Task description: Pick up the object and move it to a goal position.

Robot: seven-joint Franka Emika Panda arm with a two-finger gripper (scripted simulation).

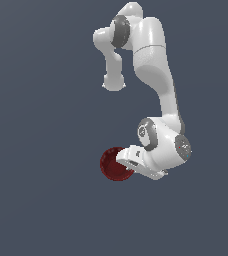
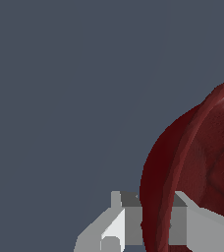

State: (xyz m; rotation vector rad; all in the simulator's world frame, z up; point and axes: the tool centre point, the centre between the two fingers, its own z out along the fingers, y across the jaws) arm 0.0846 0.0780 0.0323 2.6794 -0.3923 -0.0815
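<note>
The object, a small dark red round bowl (image 1: 114, 164), sits at the tip of my white gripper (image 1: 126, 165) in the exterior view, just to the exterior view's left of the wrist. In the wrist view the bowl (image 2: 197, 162) fills one side of the picture, and its rim runs down between my two grey fingers (image 2: 119, 224). The gripper (image 2: 155, 221) is shut on the bowl's rim, one finger outside the wall and one inside. Part of the bowl is cut off by the frame edge.
The white arm (image 1: 156, 70) rises behind the gripper in the exterior view. A plain dark grey-blue surface (image 1: 41, 150) lies all around.
</note>
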